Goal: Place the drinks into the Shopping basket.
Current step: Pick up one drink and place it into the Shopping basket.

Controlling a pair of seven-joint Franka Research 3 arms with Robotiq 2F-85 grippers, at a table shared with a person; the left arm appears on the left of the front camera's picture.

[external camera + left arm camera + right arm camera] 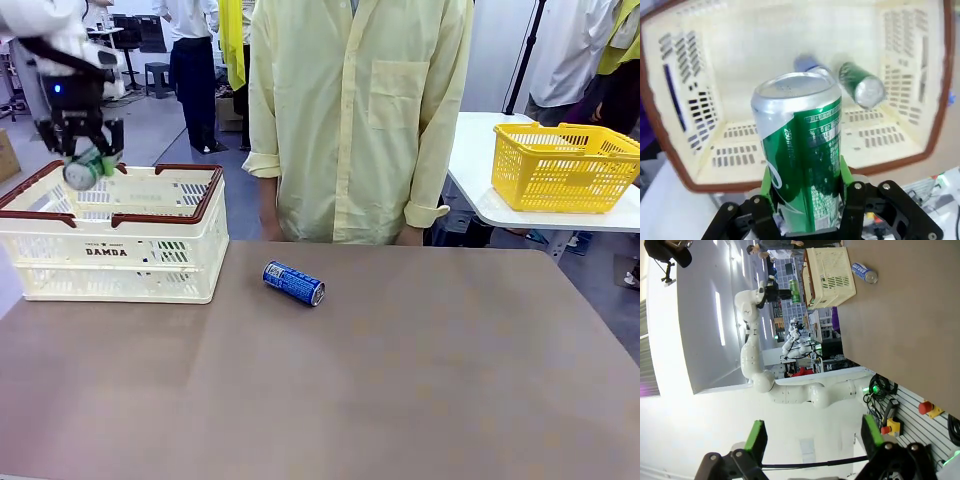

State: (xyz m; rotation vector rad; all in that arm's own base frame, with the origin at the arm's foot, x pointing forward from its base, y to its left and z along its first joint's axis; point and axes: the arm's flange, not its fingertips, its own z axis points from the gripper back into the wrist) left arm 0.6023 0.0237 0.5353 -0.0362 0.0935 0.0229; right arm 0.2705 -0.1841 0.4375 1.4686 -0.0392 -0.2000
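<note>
Counted, there are two of the green can, one clamped between the left jaws and one lying beyond them inside the single cream-white Shopping basket, one blue can on the counter well apart from those jaws, and one yellow mesh basket.

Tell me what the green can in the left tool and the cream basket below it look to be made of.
Green can: likely thin aluminium, with a bright brushed silver top and a glossy printed wall. Shopping basket: looks like rigid moulded plastic, matte cream with slotted sides and a dark red-brown rim.
</note>
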